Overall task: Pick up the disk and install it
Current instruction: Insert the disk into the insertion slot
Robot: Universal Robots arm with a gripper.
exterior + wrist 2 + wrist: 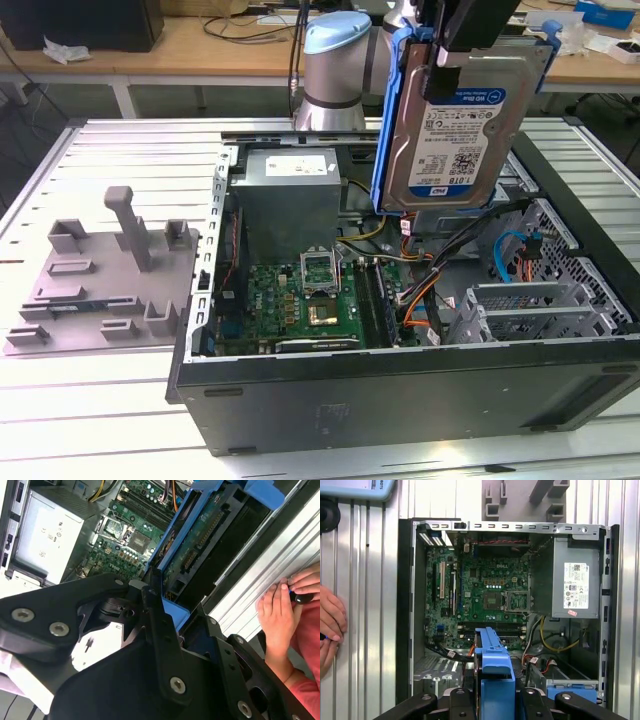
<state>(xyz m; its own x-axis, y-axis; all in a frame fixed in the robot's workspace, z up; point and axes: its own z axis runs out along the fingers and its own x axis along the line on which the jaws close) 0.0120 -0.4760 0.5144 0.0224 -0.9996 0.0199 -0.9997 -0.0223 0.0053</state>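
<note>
Cut off and covered
The exterior view's top edge cuts off the gripper (446,72), which covers the disk's (450,145) upper middle; the disk hides part of the case (400,400) behind it. The first wrist view's edge crops a person's hand (331,622).

Arm (335,70) upright, fingers (443,80) seemingly clamped, pointing down

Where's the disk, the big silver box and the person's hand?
disk (460,150): exterior view, on its label.
silver box (290,210): exterior view, on its grey side.
hand (331,617): first wrist view, on its fingers.
</note>
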